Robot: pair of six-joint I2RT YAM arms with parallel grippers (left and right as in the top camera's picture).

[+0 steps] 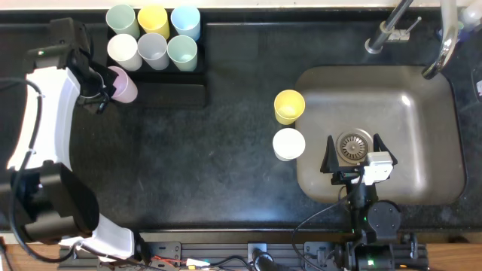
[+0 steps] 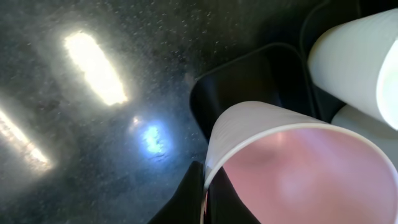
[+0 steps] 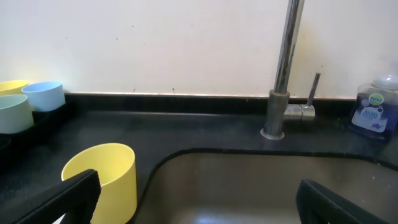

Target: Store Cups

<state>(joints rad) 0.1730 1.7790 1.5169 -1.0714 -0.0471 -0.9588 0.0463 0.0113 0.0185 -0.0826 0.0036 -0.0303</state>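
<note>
The left end effector (image 1: 104, 88) pinches the rim of the tilted pink cup (image 1: 124, 85), whose long axis points at the empty rack slot (image 1: 172, 95) just ahead (the right end effector (image 1: 354, 153), spread open and empty, sits well apart).

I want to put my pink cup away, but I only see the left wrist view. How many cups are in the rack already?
Observer: Six cups, in two rows of three in the rack by your pink cup.
Operator: Any cups still out?
Observer: Two, a yellow cup and a white cup, upright on the counter beside the sink.
Operator: Where's the other arm?
Observer: The right end effector hangs open over the sink.
</note>
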